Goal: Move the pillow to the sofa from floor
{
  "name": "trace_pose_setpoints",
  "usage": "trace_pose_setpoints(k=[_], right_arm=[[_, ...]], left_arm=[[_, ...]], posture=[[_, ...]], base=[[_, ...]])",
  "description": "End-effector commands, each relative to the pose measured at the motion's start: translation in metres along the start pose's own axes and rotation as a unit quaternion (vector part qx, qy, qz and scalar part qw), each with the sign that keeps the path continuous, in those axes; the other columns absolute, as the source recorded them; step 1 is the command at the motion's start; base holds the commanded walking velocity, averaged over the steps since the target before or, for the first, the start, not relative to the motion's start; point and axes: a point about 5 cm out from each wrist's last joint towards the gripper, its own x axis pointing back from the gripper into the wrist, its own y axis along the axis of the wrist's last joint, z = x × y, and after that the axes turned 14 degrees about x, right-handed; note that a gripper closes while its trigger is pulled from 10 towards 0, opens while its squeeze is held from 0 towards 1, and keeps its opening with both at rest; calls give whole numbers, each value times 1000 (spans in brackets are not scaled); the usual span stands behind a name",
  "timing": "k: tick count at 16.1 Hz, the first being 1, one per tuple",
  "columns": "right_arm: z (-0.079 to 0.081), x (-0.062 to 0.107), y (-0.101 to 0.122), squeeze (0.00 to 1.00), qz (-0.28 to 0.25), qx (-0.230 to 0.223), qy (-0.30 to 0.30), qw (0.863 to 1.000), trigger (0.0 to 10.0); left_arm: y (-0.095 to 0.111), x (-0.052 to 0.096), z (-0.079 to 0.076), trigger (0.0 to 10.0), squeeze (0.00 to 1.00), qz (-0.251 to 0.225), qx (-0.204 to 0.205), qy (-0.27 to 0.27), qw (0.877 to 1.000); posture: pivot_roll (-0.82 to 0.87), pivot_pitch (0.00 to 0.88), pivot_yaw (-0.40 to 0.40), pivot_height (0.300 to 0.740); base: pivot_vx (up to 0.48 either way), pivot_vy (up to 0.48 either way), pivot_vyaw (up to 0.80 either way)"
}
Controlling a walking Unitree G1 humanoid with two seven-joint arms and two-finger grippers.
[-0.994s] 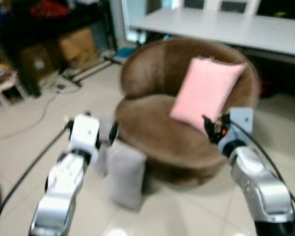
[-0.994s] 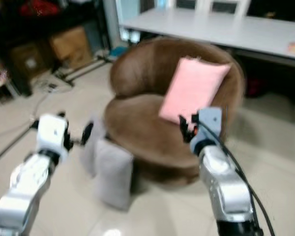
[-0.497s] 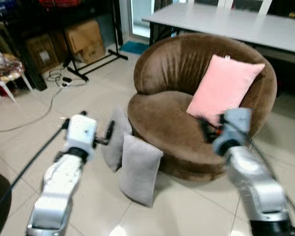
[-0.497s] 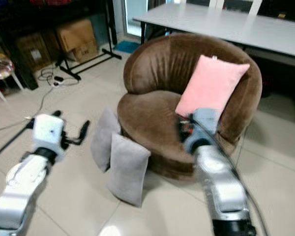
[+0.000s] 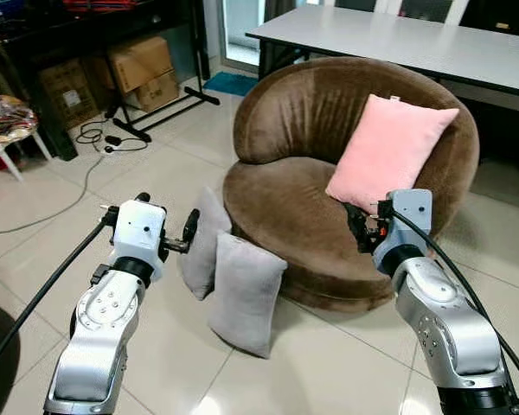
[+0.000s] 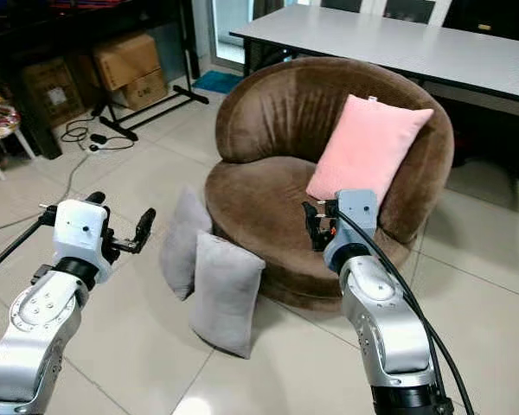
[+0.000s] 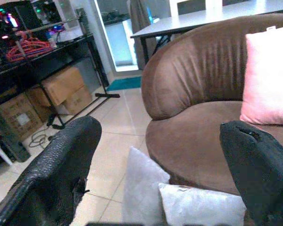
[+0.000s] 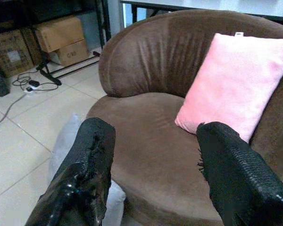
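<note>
Pale tiled floor [image 5: 329,363], living room clutter behind: cardboard boxes [image 5: 143,65], cable [image 5: 69,194], long white worktop [image 5: 398,35] at the back. Round brown sofa [image 5: 285,207] mid-frame, pink pillow [image 5: 389,151] already propped against its backrest. Two grey pillows on the floor, leaning upright at the sofa's front-left edge: near grey pillow [image 5: 245,294] closer to the robot, rear grey pillow [image 5: 203,246] just behind it, touching or nearly so.

Left gripper [image 5: 189,235] raised, fingers spread, empty, above and well short of the grey pillows. Right gripper [image 6: 314,226] raised in front of the sofa, fingers spread, empty, below the pink pillow.

Step judged: approach, nothing grasped yet. Task barely begun.

Risks: two grey pillows overlapping, so a pinch on one corner likely drags or topples the other. Soft fabric, thin pinch could slip on lift. Left gripper high and to the side, so needs lowering first; closing from here would catch air. Right arm in front of the sofa could block the drop spot or knock the pink pillow.

Wrist views: both confirm wide-open jaws far more clearly than the head views. Left wrist view shows grey pillow tops low between the fingers [image 7: 61,174], well under the gripper line. Head views alone give each arm's position against sofa and floor.
</note>
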Motion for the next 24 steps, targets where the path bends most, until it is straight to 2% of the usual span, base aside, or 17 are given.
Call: trace_pose_setpoints(k=[1, 4, 10, 13, 24], right_arm=[[-3, 0, 1, 0, -3, 5, -5, 1000, 10000], [-1, -1, 3, 0, -8, 40, 10, 999, 10000], [5, -1, 3, 0, -13, 49, 29, 998, 10000], [4, -3, 4, 0, -14, 40, 18, 999, 10000], [-1, -4, 1, 0, -3, 22, -9, 1000, 10000]], left_arm=[[-1, 0, -1, 10000, 0, 1, 2, -6, 1000], [-1, 0, -3, 10000, 0, 2, 4, -11, 1000], [-2, 2, -2, 10000, 0, 1, 2, -14, 1000], [-1, 1, 0, 10000, 0, 0, 1, -13, 1000], [2, -5, -1, 10000, 0, -1, 2, -21, 1000]], posture=[[-113, 0, 25, 740], [-110, 0, 19, 740], [-104, 0, 14, 740], [-105, 0, 18, 740], [-113, 0, 39, 740]], base=[[0, 0, 0], [0, 0, 267], [80, 0, 800], [0, 0, 0], [318, 0, 0]])
